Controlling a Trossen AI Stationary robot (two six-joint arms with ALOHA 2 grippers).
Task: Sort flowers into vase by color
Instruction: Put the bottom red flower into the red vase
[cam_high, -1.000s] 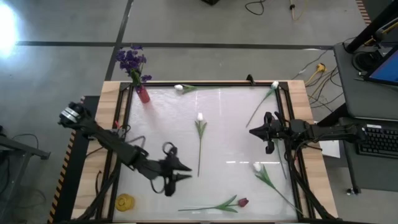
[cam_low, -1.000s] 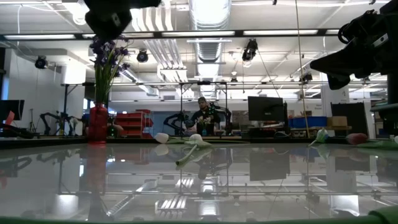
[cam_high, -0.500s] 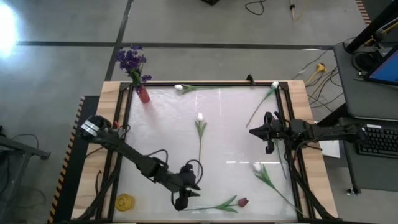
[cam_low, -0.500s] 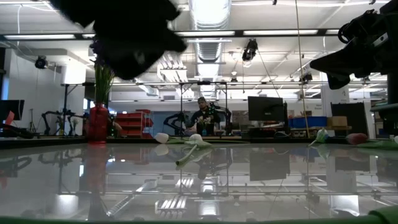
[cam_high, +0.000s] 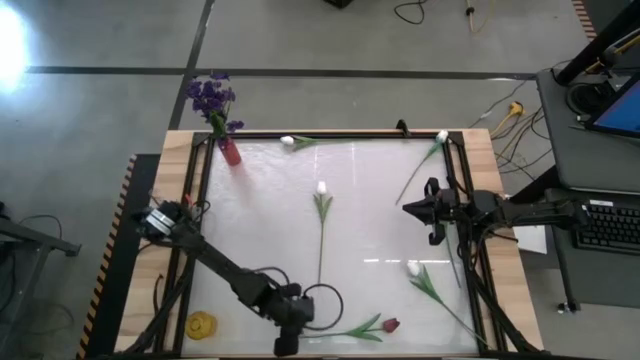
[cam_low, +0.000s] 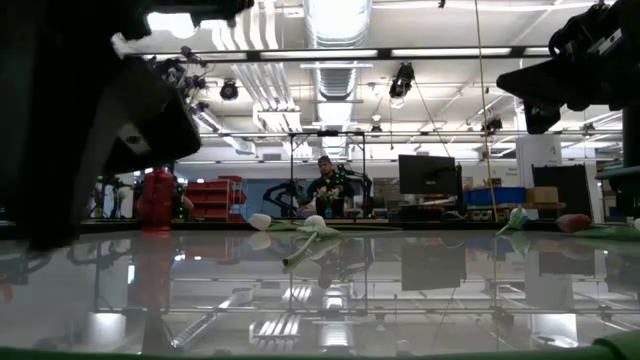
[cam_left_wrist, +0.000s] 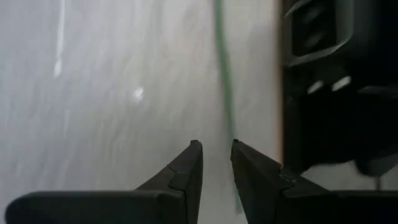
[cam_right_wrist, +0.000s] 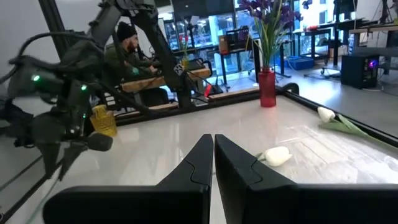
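A dark red tulip (cam_high: 390, 325) lies flat near the table's near edge, its green stem (cam_high: 335, 332) running toward the left. My left gripper (cam_high: 283, 345) points steeply down over the stem's free end. In the left wrist view the gripper (cam_left_wrist: 215, 144) is open by a narrow gap, and the blurred stem (cam_left_wrist: 222, 74) runs into that gap close to one finger. A red vase (cam_high: 230, 152) with purple flowers (cam_high: 210, 97) stands at the far left corner. Several white tulips (cam_high: 322, 187) lie on the table. My right gripper (cam_high: 405, 210) waits shut at the right side. My left gripper comes at the dark red tulip's stem near its free end (cam_left_wrist: 231, 134) from above, slanting down, with its fingers on either side of the stem. Whether a finger touches the stem, I cannot tell. The stem lies flat on the table.
A yellow vase (cam_high: 202, 324) stands at the near left corner, close to my left arm. White tulips lie at the far edge (cam_high: 288, 141), the far right corner (cam_high: 442, 136) and the near right (cam_high: 413, 268). A black frame (cam_high: 330, 133) borders the white tabletop.
My left gripper has gone toward the table's near edge and down, tipping from nearly level to steeply downward. It now stands over the free end of the dark red tulip's stem. The flowers have stayed where they were.
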